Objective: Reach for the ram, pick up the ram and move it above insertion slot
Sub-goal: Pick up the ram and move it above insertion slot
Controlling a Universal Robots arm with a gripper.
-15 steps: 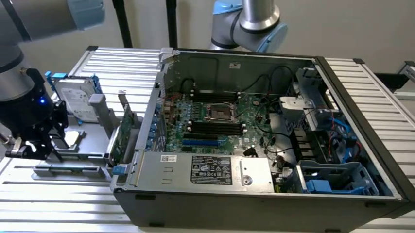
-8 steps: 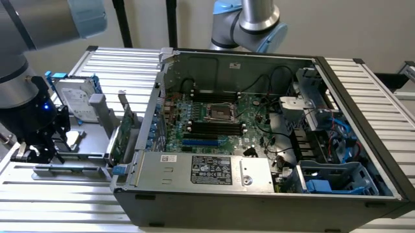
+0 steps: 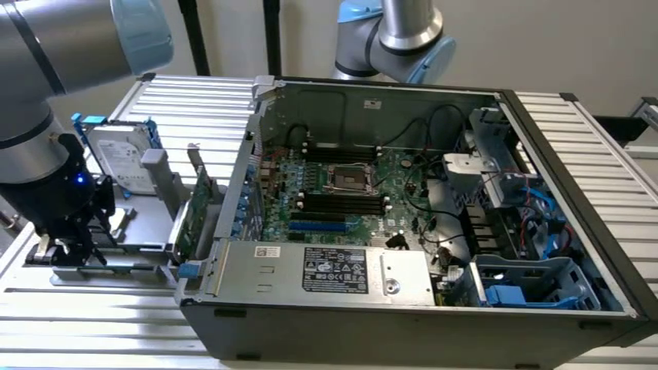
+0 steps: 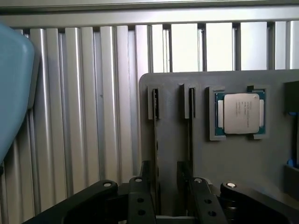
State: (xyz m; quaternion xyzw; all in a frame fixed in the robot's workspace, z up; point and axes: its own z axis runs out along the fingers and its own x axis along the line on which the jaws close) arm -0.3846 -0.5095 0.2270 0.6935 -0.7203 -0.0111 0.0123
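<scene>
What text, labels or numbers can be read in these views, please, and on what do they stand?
Nothing reads for certain.
Power supply label: print and marks, too small to read.
Hard drive label: too small to read.
Processor lid: faint lines of print, blurred.

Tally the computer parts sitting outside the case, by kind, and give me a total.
Ram sticks: 2, standing on edge in the grey holder
Processor: 1
Hard drive: 1
Expansion card: 1
Total: 5
</scene>
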